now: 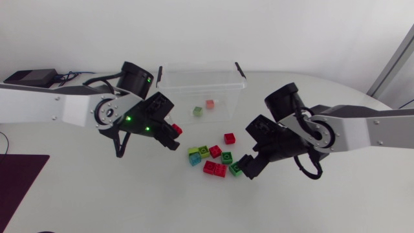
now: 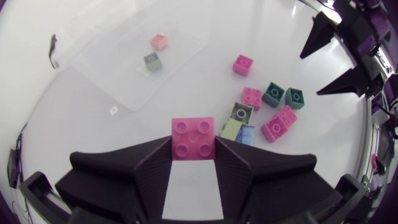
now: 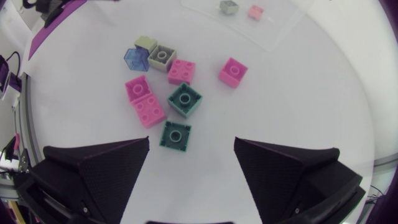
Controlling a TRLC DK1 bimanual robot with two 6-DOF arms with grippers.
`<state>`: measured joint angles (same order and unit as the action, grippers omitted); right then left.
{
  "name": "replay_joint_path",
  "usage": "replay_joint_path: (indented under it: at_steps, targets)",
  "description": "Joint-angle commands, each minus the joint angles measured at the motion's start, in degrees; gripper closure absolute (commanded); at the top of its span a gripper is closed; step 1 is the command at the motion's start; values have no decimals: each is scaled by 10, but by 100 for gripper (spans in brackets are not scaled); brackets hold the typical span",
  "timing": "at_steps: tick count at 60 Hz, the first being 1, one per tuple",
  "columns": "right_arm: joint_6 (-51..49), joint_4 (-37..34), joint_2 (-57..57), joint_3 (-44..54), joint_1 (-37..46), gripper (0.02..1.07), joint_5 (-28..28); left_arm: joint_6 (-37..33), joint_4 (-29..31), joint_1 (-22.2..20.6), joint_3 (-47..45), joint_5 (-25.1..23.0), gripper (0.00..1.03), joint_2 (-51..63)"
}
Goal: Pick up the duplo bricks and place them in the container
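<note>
My left gripper [image 1: 172,134] is shut on a red four-stud brick [image 2: 193,138], held above the table just in front of the clear container's [image 1: 165,83] left corner; the same red brick [image 1: 176,129] peeks out between the fingers from above. Inside the container lie a green brick [image 1: 198,111] and a salmon brick [image 1: 209,103]. Several loose bricks lie in a cluster on the table, among them a red one [image 1: 229,138] and two more red ones side by side. My right gripper [image 3: 191,150] stands open over the cluster's near side, a dark green brick [image 3: 176,135] just ahead between its fingertips.
The container [image 2: 118,68] is low and clear with black clips at its ends. A black box with cables [image 1: 29,77] sits at the table's far left and a dark mat [image 1: 19,178] at its left front edge. My right gripper [image 2: 339,59] shows beyond the cluster in the left wrist view.
</note>
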<state>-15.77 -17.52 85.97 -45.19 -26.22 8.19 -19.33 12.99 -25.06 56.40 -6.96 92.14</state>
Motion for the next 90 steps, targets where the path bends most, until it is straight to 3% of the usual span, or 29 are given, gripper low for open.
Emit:
replay_joint_path:
  at_steps: [1, 15, 32, 39, 51, 61, 78, 82, 90]
  targets:
    - [17, 11, 29, 11, -9, 10, -9, 5, 5, 9, 26, 3, 79, -42]
    - [21, 23, 71, 3, -26, 10, -21, 36, -13, 34, 63, -2, 79, -93]
    - [30, 40, 111, -6, -49, 14, -48, 69, -101, 38, 72, -2, 79, -113]
    - [30, 47, 129, -17, -49, 24, -55, 80, -129, 38, 82, -2, 79, -98]
    - [23, 62, 140, -20, -49, 63, -64, 88, -191, 34, 99, -2, 78, -45]
    - [18, 49, 100, -15, -45, 70, -63, 94, -207, 37, 140, -2, 78, 26]
    - [14, -9, 10, -39, -40, 70, -63, 99, -220, 47, 229, 2, 76, 134]
    - [13, -27, -6, -55, -38, 70, -63, 105, -216, 53, 252, 7, 67, 156]
    - [10, -54, -27, -102, -21, 70, -63, 105, -211, 61, 260, 14, 20, 168]
